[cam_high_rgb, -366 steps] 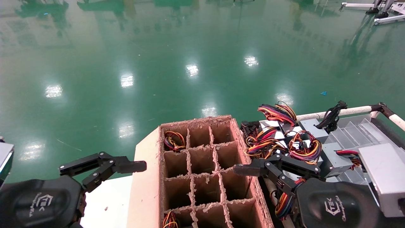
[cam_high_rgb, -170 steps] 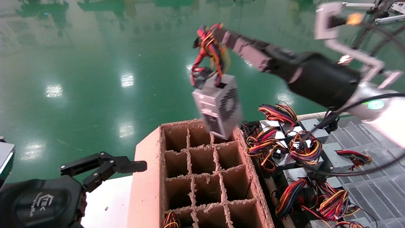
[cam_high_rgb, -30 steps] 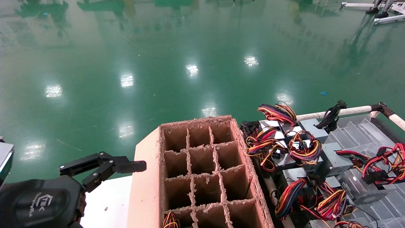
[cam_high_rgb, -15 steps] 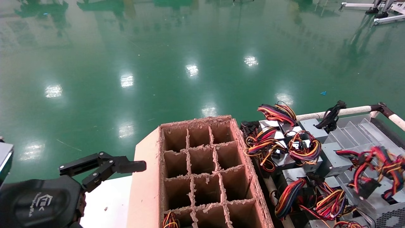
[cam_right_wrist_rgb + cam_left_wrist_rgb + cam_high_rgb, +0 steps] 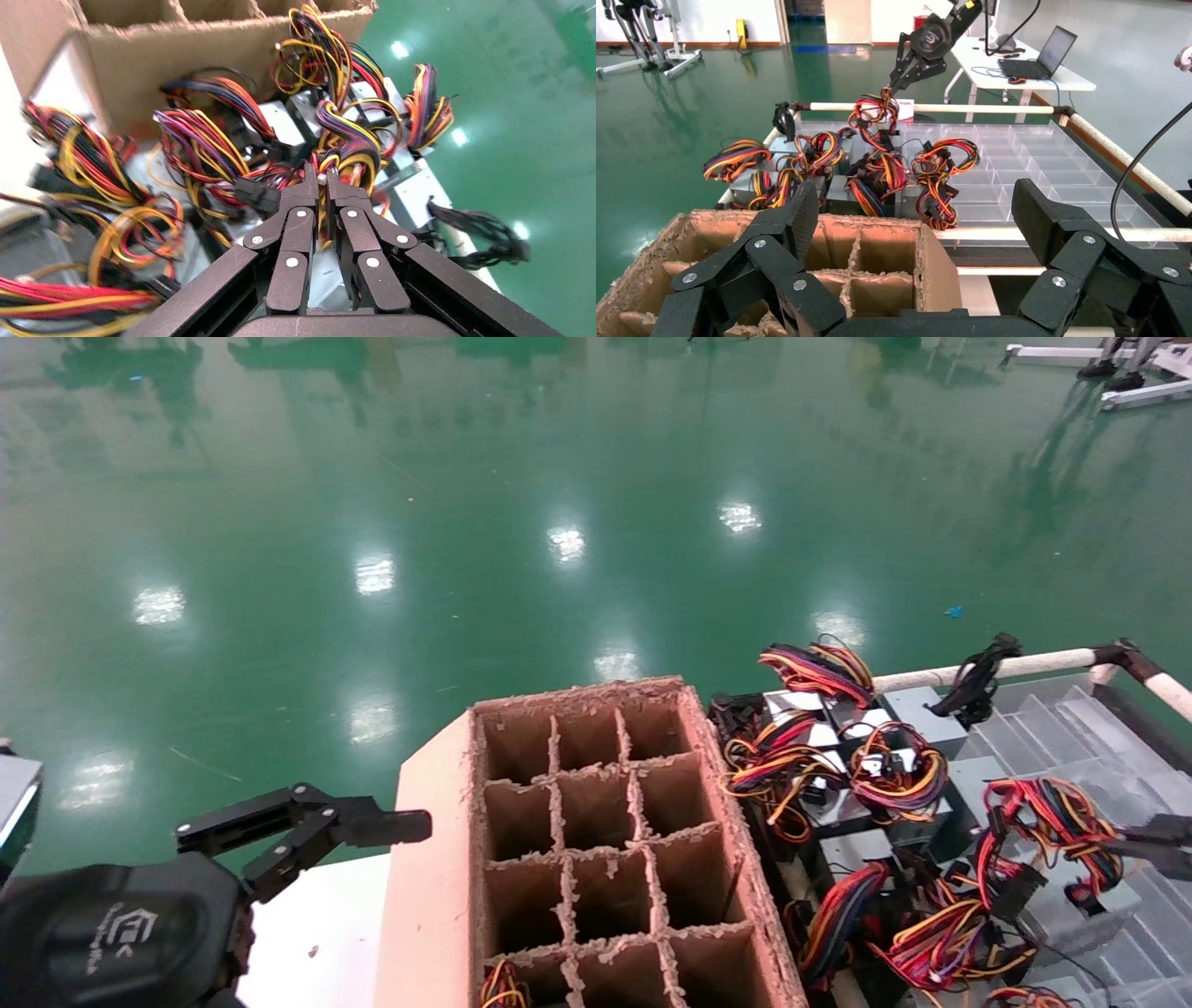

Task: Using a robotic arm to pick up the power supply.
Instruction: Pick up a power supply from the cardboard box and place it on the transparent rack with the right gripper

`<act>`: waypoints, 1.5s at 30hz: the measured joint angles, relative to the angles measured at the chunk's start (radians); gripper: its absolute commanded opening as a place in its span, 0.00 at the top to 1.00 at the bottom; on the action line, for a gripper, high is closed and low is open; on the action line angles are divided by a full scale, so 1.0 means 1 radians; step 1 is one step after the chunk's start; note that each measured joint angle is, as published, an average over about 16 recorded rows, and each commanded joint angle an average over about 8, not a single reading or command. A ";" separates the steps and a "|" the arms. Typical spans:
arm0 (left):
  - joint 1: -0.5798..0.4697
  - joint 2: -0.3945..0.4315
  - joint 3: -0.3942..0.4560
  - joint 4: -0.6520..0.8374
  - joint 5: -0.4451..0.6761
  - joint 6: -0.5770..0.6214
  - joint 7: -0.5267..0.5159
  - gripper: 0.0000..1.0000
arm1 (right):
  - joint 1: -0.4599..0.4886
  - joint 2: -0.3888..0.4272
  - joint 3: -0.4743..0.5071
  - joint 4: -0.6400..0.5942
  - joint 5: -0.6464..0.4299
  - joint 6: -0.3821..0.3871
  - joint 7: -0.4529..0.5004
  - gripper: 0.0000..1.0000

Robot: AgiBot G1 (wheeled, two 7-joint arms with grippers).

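Between right gripper point(image 5: 322, 184) fingertips: power supply point(image 5: 1071, 905) wires.

Reached in from the far right edge of the scene with the robotic arm point(image 5: 933, 35), black housing and linkage angled down. Pinched the right gripper point(image 5: 320, 181) tight on the looped red, yellow, orange and black wire bundle point(image 5: 1048, 817) of the power supply point(image 5: 1080, 905). Held that grey metal box tilted at the near right, under its own wires. Could not tell whether lifted clear of the neighbouring units point(image 5: 866, 775) or touching them.
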 measured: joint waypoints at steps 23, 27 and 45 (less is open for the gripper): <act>0.000 0.000 0.001 0.000 -0.001 -0.001 0.001 0.00 | 0.082 -0.025 0.010 0.056 -0.121 0.120 -0.343 1.00; 0.000 -0.001 0.001 0.000 -0.001 -0.001 0.001 0.00 | 0.086 -0.015 0.010 0.090 -0.136 0.137 -0.362 1.00; -0.001 -0.001 0.002 0.000 -0.002 -0.001 0.001 0.00 | 0.070 0.029 0.007 0.173 -0.159 0.192 -0.404 1.00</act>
